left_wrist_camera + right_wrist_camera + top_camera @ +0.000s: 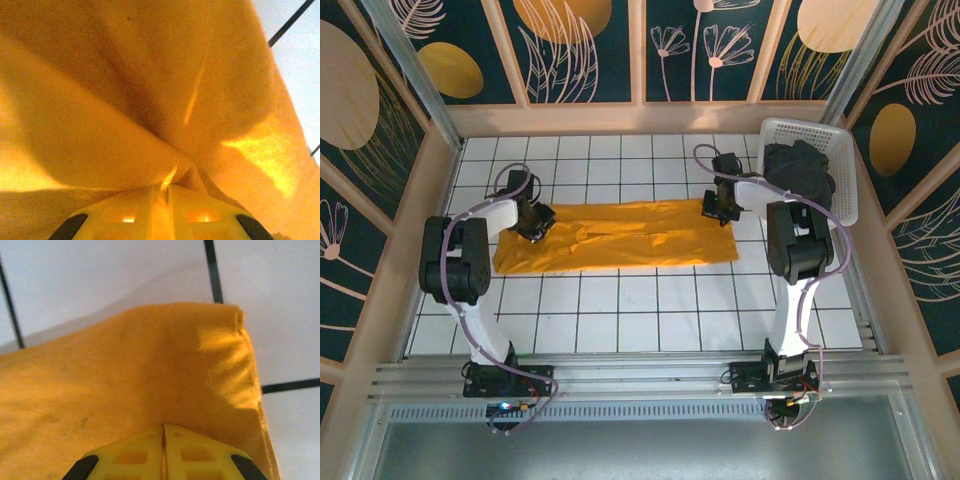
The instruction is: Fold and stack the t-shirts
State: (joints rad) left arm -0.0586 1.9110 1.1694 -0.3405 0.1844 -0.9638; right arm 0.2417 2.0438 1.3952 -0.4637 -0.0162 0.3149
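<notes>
env: robot lab cell | evid: alu frame rail (640,378), white-tile tbl (660,310), leaf-print wall panels (575,50)

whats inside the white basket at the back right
A dark charcoal t-shirt lies bunched inside the white mesh basket, filling most of it. Anything beneath the shirt is covered, and the right arm hides the basket's near corner.

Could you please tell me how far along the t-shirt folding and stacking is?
Done: the mustard t-shirt lies as a long narrow band, seemingly folded lengthwise. In hand: the right end effector is shut on its far edge at one end; the left end effector is part open at the other. Left: finishing that fold, then the dark t-shirt, bunched in the white basket; nothing is stacked yet.
</notes>
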